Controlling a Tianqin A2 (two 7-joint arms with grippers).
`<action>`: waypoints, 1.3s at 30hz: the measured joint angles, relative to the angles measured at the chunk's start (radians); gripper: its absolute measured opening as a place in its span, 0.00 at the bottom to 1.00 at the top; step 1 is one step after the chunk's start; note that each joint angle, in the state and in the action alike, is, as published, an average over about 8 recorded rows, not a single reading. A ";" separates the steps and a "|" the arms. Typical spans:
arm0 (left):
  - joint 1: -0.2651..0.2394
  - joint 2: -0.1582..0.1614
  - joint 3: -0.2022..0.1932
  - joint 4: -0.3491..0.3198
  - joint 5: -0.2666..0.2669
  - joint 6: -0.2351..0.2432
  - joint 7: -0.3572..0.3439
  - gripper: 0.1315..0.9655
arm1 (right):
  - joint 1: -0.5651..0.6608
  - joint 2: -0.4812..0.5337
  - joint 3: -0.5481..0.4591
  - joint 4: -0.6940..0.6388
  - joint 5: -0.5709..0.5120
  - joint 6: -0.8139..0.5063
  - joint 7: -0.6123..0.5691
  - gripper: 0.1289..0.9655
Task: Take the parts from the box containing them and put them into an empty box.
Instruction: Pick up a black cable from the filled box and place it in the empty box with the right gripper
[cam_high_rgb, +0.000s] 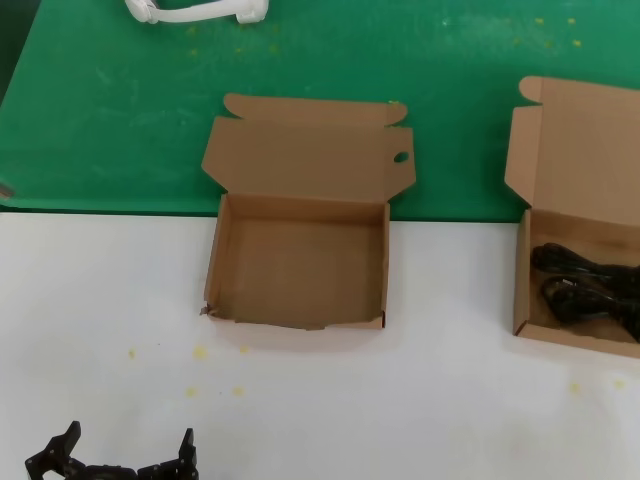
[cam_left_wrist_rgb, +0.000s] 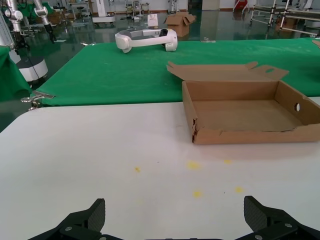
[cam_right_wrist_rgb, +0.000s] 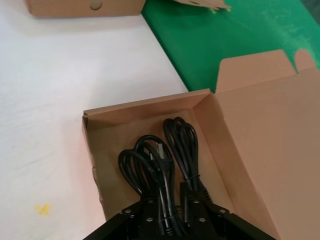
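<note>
The right tool (cam_right_wrist_rgb: 172, 220) hangs directly over the parts (cam_right_wrist_rgb: 165, 165) in the box containing them (cam_right_wrist_rgb: 145, 107); its finger state cannot be determined. The left tool (cam_left_wrist_rgb: 175, 220) is spread wide low over the worktop (cam_high_rgb: 100, 290), well apart from the empty box (cam_high_rgb: 297, 322)

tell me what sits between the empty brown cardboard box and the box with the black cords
Nothing sits there: the head view shows only bare white tabletop between the empty brown cardboard box and the cardboard box holding the coiled black cords.
</note>
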 joint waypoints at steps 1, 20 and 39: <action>0.000 0.000 0.000 0.000 0.000 0.000 0.000 1.00 | 0.001 -0.003 -0.001 -0.005 0.000 -0.001 -0.004 0.10; 0.000 0.000 0.000 0.000 0.000 0.000 0.000 1.00 | 0.085 -0.076 -0.033 -0.158 0.013 -0.001 -0.111 0.40; 0.000 0.000 0.000 0.000 0.000 0.000 0.000 1.00 | 0.103 -0.099 -0.056 -0.211 0.034 0.005 -0.132 0.34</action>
